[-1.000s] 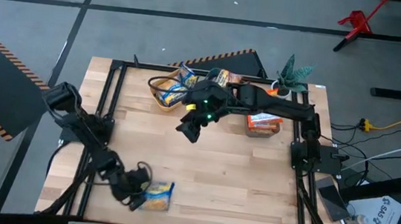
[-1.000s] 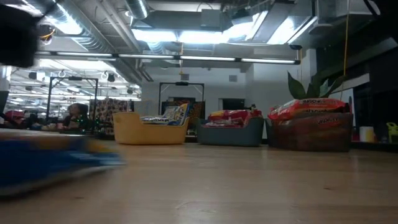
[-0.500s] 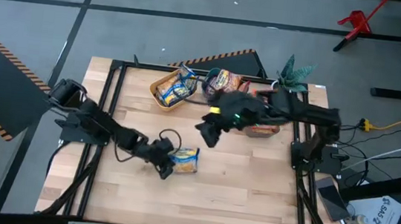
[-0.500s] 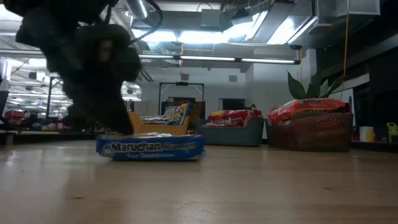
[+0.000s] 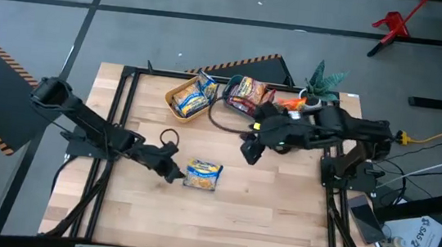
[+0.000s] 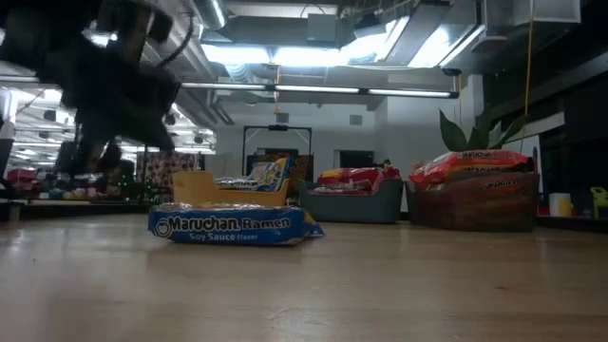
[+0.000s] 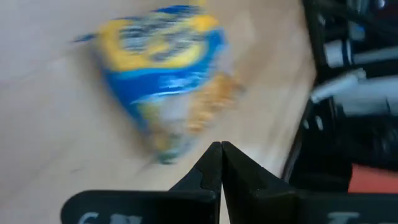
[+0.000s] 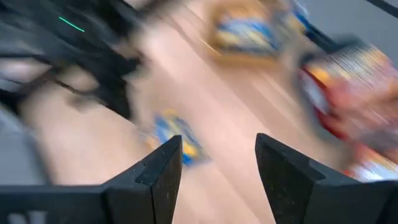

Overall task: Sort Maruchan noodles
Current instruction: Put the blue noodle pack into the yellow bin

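Note:
One yellow-and-blue Maruchan noodle packet (image 5: 202, 173) lies flat on the wooden table near its middle. It also shows in the low view (image 6: 233, 225) and the left wrist view (image 7: 165, 74). My left gripper (image 5: 171, 172) is shut and stands just left of the packet, a small gap between them; its closed fingertips show in the left wrist view (image 7: 221, 149). My right gripper (image 5: 249, 149) is open and empty, above the table to the right of the middle; its spread fingers show in the right wrist view (image 8: 217, 146).
A yellow bin (image 5: 186, 99) with yellow-and-blue packets and a dark bin (image 5: 245, 93) with red packets stand at the far edge. A third bin (image 6: 475, 199) with orange packets lies partly under my right arm. A potted plant (image 5: 322, 81) stands at the far right corner.
The yellow-and-blue packet has gone with my left gripper from the table's near edge to its middle and now lies still. My left gripper has then drawn back toward the left edge, away from the packet. My right gripper has moved toward the table's right edge.

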